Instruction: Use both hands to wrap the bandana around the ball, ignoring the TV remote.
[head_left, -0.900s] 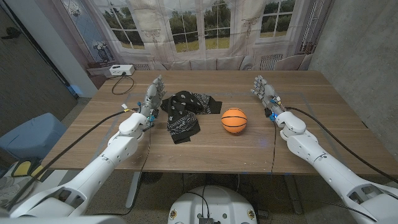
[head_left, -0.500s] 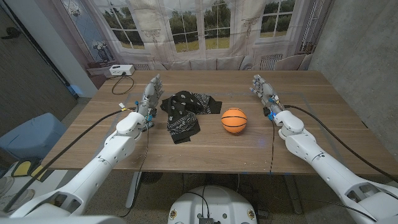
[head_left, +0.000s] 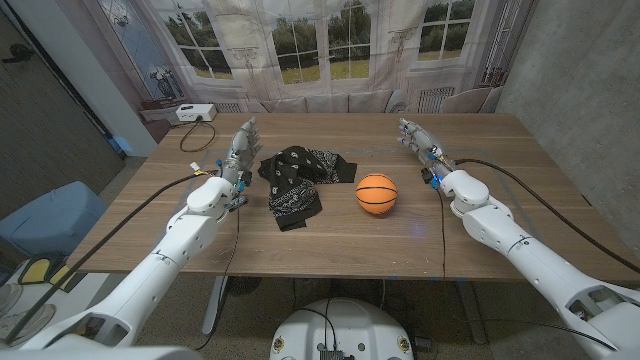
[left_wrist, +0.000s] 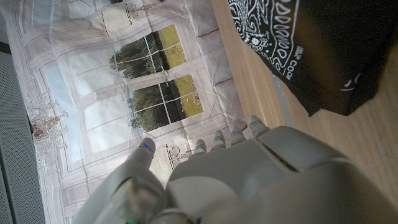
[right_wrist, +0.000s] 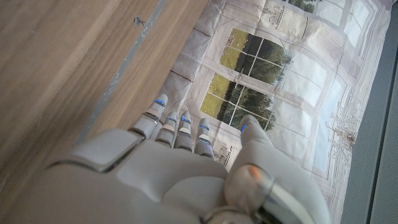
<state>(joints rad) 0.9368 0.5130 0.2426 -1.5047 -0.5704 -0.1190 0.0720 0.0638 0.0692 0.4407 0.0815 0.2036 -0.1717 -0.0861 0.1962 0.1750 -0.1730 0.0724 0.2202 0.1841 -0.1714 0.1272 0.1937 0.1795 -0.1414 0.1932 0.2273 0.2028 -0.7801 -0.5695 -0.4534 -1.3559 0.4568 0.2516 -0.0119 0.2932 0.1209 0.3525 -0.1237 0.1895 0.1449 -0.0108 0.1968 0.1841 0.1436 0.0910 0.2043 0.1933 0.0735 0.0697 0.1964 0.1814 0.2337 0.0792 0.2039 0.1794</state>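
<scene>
Since the earlier frames, the left robot hand (head_left: 240, 150) had barely moved beside the bandana (head_left: 298, 180), and the right robot hand (head_left: 420, 140) had shifted a little farther back on the worktop (head_left: 380, 240); the bandana and the ball (head_left: 376, 193) lay where they had been.

From the head view, the black bandana with its white paisley print sat crumpled in a heap left of the worktop's middle. The orange ball rested on the wood just to the right of it, near the cloth but not touching it. No TV remote could be made out on the wooden surface.

The left robot hand stood beside the bandana's left edge with its fingers stretched forward and apart, holding nothing. Its own wrist camera looked along the back of the left robot hand (left_wrist: 249, 180), fingertips straight, with a fold of the bandana (left_wrist: 311, 50) close by on the wood and not in its grasp.

The right robot hand was well apart from the ball, out toward the worktop's right side, fingers extended and empty. Its wrist camera showed the right robot hand (right_wrist: 180, 168) with straight fingers over bare wood.

A white device (head_left: 190, 113) with a cable sat at the far left corner of the worktop, in front of a backdrop (head_left: 300, 45) printed with windows.
</scene>
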